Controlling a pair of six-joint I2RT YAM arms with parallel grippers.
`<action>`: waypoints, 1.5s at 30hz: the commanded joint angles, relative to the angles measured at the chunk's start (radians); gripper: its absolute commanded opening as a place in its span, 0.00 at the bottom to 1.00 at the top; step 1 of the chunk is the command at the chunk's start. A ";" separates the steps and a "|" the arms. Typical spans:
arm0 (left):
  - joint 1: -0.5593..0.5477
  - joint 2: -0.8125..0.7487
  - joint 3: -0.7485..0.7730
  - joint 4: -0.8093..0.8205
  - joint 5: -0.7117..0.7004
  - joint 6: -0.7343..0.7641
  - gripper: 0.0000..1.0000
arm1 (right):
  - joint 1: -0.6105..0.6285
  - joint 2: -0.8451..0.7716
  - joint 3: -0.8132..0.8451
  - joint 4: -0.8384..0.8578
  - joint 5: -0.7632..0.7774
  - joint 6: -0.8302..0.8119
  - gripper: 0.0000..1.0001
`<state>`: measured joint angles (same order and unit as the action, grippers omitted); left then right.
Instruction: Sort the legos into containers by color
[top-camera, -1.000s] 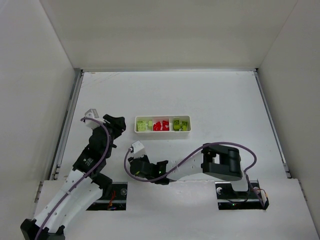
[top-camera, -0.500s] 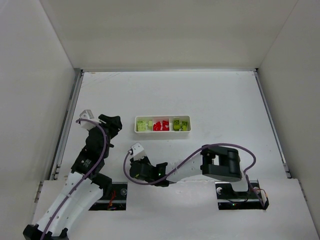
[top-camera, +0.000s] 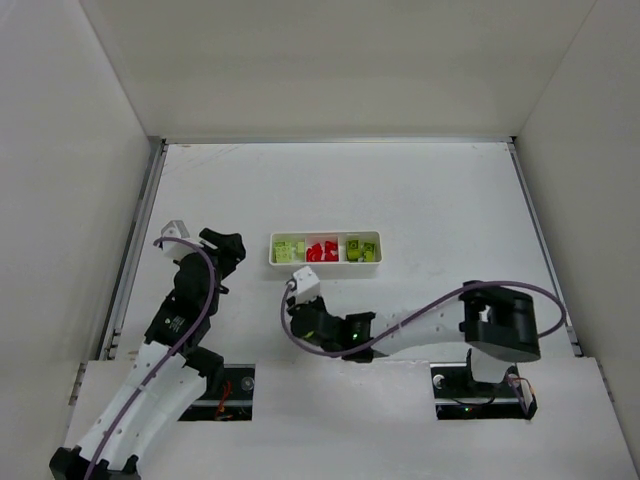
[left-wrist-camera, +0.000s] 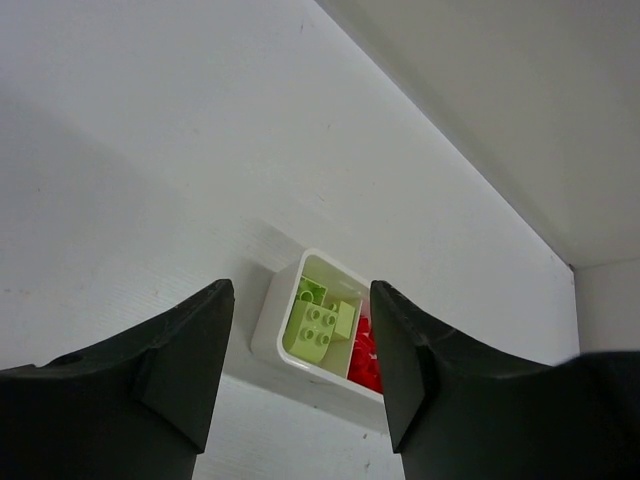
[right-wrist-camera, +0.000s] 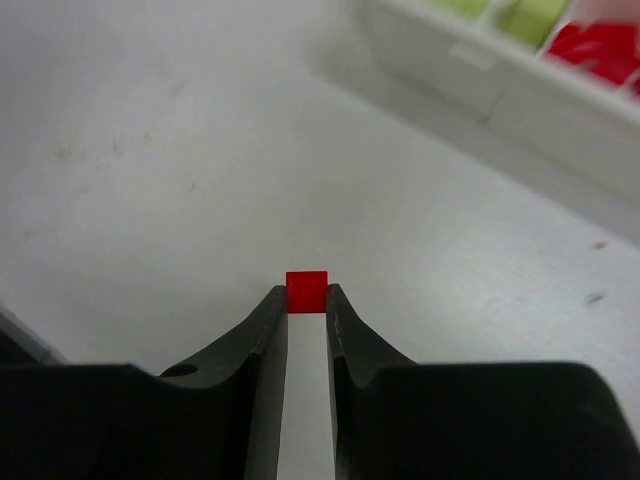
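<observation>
The left arm (top-camera: 170, 330) is reaching forward over the white tabletop (top-camera: 430, 200). The left gripper (left-wrist-camera: 298, 295) is hanging above the surface, near the left end of the long white rectangular plastic tray (left-wrist-camera: 264, 328). Its two black fingers (left-wrist-camera: 190, 365) are standing well apart, with nothing between them. The tray is lying flat on the tabletop with its three square compartments in a row. The left compartment is holding yellow-green plastic bricks (top-camera: 288, 250), the middle one is holding bright red plastic bricks (top-camera: 321, 251), and the right one is holding more yellow-green bricks (top-camera: 359, 249).

Near the front of the tray, the right gripper (right-wrist-camera: 307, 300) is pinching a single small red brick (right-wrist-camera: 307, 292) between its fingertips. Its jaws are closing tightly on the brick's two sides. The wrist view is not showing whether this brick is touching the tabletop or is lifted off it. The tray is sitting ahead of these fingers and to their right, apart from them. The right arm (top-camera: 440, 330) is stretching low across the near edge of the table, from its base on the right toward the centre.
</observation>
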<state>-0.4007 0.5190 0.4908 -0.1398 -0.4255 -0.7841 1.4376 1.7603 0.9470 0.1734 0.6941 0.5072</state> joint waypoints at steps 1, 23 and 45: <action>-0.017 0.007 -0.020 0.019 0.016 -0.003 0.56 | -0.104 -0.139 -0.045 0.092 0.019 -0.051 0.21; -0.053 -0.002 -0.126 -0.006 0.022 -0.026 0.76 | -0.472 -0.068 0.038 0.152 -0.186 -0.087 0.47; -0.031 0.033 -0.087 -0.050 0.010 0.000 1.00 | -0.455 -0.878 -0.513 -0.038 0.133 0.092 1.00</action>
<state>-0.4385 0.5266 0.3725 -0.1848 -0.4038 -0.7940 0.9764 0.9516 0.4717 0.2340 0.7391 0.4984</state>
